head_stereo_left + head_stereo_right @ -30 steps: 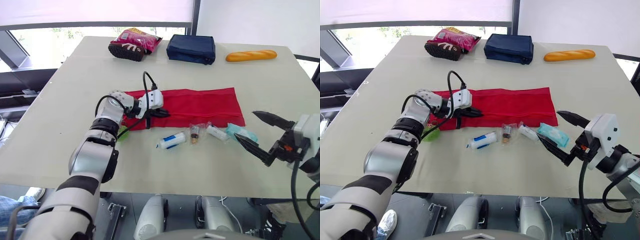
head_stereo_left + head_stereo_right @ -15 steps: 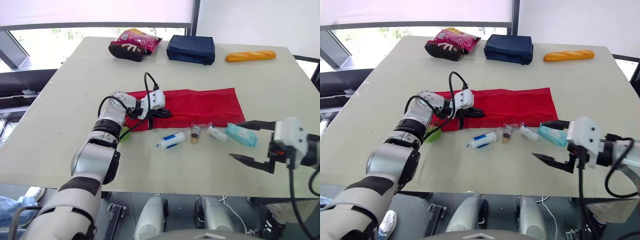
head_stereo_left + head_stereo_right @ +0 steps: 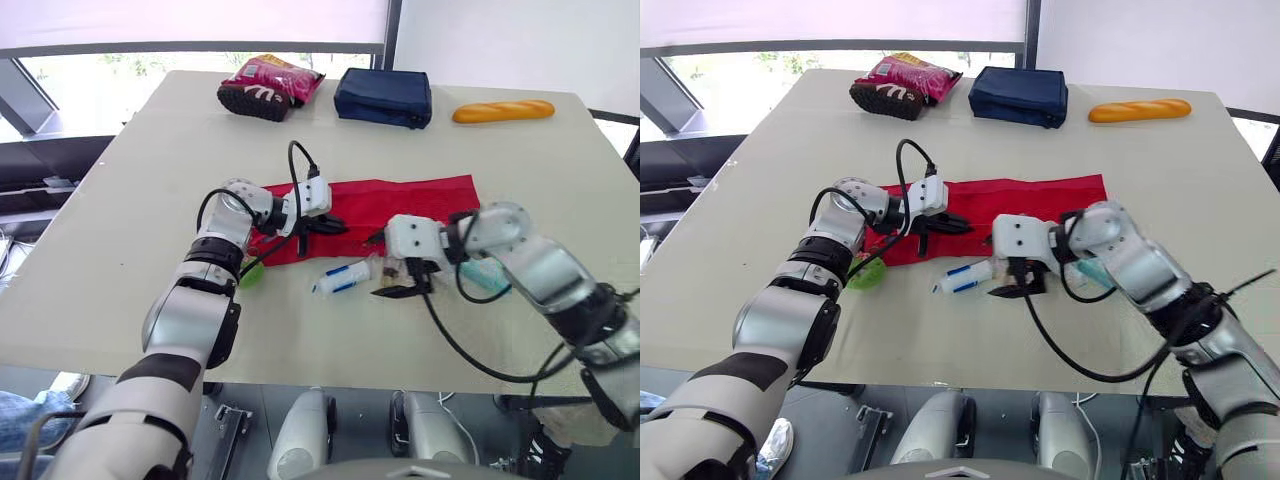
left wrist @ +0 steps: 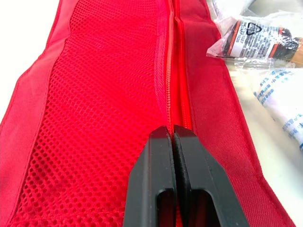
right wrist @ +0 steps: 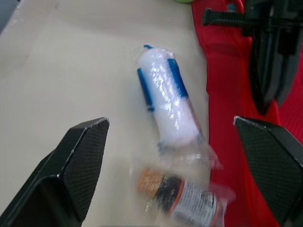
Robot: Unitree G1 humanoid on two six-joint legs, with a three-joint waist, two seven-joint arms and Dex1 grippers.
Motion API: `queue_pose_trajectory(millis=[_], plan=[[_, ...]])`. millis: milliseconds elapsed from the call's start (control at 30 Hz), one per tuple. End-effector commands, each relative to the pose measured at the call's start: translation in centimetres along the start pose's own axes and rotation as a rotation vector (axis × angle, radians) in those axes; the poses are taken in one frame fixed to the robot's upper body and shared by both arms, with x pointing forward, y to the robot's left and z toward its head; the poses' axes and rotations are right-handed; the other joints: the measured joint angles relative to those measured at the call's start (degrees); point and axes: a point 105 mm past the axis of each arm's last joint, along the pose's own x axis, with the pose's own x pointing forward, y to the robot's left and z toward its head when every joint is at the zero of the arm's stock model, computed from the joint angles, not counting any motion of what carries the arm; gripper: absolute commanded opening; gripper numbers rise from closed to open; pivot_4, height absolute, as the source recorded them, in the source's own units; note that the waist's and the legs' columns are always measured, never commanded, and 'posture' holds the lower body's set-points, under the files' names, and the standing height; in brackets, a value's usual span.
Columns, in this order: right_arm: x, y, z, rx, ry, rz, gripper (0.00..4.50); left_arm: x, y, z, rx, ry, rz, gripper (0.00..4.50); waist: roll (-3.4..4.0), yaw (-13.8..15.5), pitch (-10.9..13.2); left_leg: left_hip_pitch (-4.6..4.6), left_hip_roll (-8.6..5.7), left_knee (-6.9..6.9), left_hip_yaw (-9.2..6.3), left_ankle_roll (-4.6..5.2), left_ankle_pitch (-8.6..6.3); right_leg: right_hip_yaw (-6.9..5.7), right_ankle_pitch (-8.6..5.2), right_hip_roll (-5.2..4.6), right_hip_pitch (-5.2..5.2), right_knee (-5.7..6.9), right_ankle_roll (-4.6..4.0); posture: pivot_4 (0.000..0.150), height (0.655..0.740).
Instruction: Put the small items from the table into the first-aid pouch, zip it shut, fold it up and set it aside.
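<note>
The red first-aid pouch (image 3: 420,205) lies flat and unfolded mid-table. My left gripper (image 3: 322,225) is at its left end, shut on the zipper line (image 4: 171,71) beside the mesh panel. In front of the pouch lie a white and blue bandage roll (image 3: 345,278), a small bottle in a clear bag (image 5: 182,196) and a teal packet (image 3: 482,276). My right gripper (image 3: 385,266) hangs open just above the bagged bottle, one finger on each side of it, with the roll (image 5: 165,97) right beyond. A green item (image 3: 252,272) peeks out under my left forearm.
Along the far side of the table (image 3: 130,200) sit a pink snack bag (image 3: 270,85), a navy pouch (image 3: 383,97) and a baguette (image 3: 503,111). My right forearm crosses the small items on the right, covering part of them.
My right arm has swung left from the table's right edge to over the bagged bottle, gripper still open. The left gripper has stayed on the zipper.
</note>
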Motion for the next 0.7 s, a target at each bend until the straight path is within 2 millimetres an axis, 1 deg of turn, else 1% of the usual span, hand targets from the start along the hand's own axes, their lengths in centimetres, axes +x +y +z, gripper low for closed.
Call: queue_pose_trajectory(millis=[33, 200, 333, 367, 400, 433, 500, 533, 567, 600, 667, 700], plan=[[0.6, -0.5, -0.2, -0.032, 0.06, 0.036, 4.5, -0.7, 0.6, 0.7, 0.04, -0.003, 0.024, 0.09, 0.0, 0.0, 0.0, 0.0, -0.01, 0.01, 0.0, 0.0, 0.0, 0.0, 0.0, -0.01, 0.0, 0.03, 0.0, 0.15, 0.7164], [1.5, -0.9, -0.6, -0.04, 0.1, 0.056, 4.5, -0.7, 0.7, 0.5, 0.041, 0.006, 0.026, 0.09, 0.01, -0.1, 0.0, 0.0, -0.02, 0.01, 0.0, 0.0, 0.0, 0.01, 0.0, -0.02, -0.05, 0.15, -0.01, 0.15, 0.7164], [2.4, -0.8, -1.0, -0.048, 0.133, 0.072, 4.5, -0.7, 0.7, 0.5, 0.042, 0.007, 0.029, 0.09, 0.01, -0.4, 0.0, 0.0, -0.03, 0.01, 0.02, -0.01, 0.0, 0.03, -0.01, -0.02, -0.11, 0.26, -0.01, 0.15, 0.7164], [2.5, -0.7, -1.0, -0.039, 0.129, 0.073, 4.25, -0.7, 0.7, 0.5, 0.042, 0.007, 0.03, 0.01, 0.01, -0.4, 0.0, 0.0, -0.03, 0.02, 0.02, -0.01, 0.0, 0.03, -0.01, -0.02, -0.13, 0.29, -0.02, 0.15, 0.7164], [2.5, -0.6, -1.0, -0.032, 0.126, 0.073, 3.9, -0.7, 0.7, 0.4, 0.042, 0.007, 0.031, 0.0, 0.01, -0.4, 0.0, -0.01, -0.03, 0.02, 0.04, -0.01, 0.01, 0.05, -0.01, -0.02, -0.16, 0.33, -0.02, 0.15, 0.7164], [2.5, -0.6, -1.0, -0.027, 0.124, 0.071, 3.74, -0.7, 0.7, 0.4, 0.042, 0.007, 0.032, 0.0, 0.01, -0.4, 0.0, -0.06, -0.03, 0.02, 0.04, -0.01, 0.01, 0.06, -0.01, -0.02, -0.21, 0.35, -0.02, 0.15, 0.7164], [2.5, -0.6, -1.0, -0.023, 0.123, 0.065, 2.84, -0.7, 0.7, 0.4, 0.04, 0.007, 0.034, 0.0, 0.01, -0.5, 0.0, -0.15, -0.03, 0.05, 0.05, -0.02, 0.01, 0.07, -0.01, -0.02, -0.32, 0.4, -0.02, 0.15, 0.7164], [2.4, -0.6, -1.0, -0.019, 0.121, 0.06, 2.57, -0.6, 0.7, 0.4, 0.038, 0.007, 0.035, 0.0, 0.01, -0.5, 0.0, -0.19, -0.04, 0.05, 0.05, -0.02, 0.01, 0.06, -0.01, -0.03, -0.35, 0.41, -0.02, 0.15, 0.7164], [2.3, -0.6, -1.0, -0.012, 0.116, 0.047, 1.94, -0.6, 0.7, 0.3, 0.037, 0.007, 0.034, 0.0, 0.01, -0.5, 0.0, -0.24, -0.03, 0.06, 0.04, -0.02, 0.01, 0.06, -0.01, -0.03, -0.39, 0.41, -0.02, 0.15, 0.7164], [2.3, -0.6, -1.0, -0.005, 0.111, 0.037, 1.83, -0.5, 0.6, 0.3, 0.037, 0.006, 0.034, 0.0, 0.01, -0.5, 0.0, -0.26, -0.03, 0.06, 0.04, -0.02, 0.01, 0.06, -0.01, -0.03, -0.41, 0.42, -0.02, 0.15, 0.7164], [2.0, -0.6, -0.5, 0.019, 0.082, 0.011, 1.04, -0.4, 0.7, 0.3, 0.037, 0.005, 0.034, 0.0, 0.01, -0.5, 0.0, -0.31, -0.04, 0.08, 0.02, -0.02, 0.01, 0.05, -0.01, -0.03, -0.44, 0.43, -0.02, 0.15, 0.7164], [1.6, -0.7, 0.0, 0.049, 0.057, -0.013, 0.94, -0.4, 0.7, 0.3, 0.036, 0.003, 0.036, 0.0, 0.01, -0.5, 0.0, -0.32, -0.03, 0.08, 0.01, -0.02, 0.01, 0.04, -0.01, -0.03, -0.44, 0.43, -0.02, 0.15, 0.7164]])
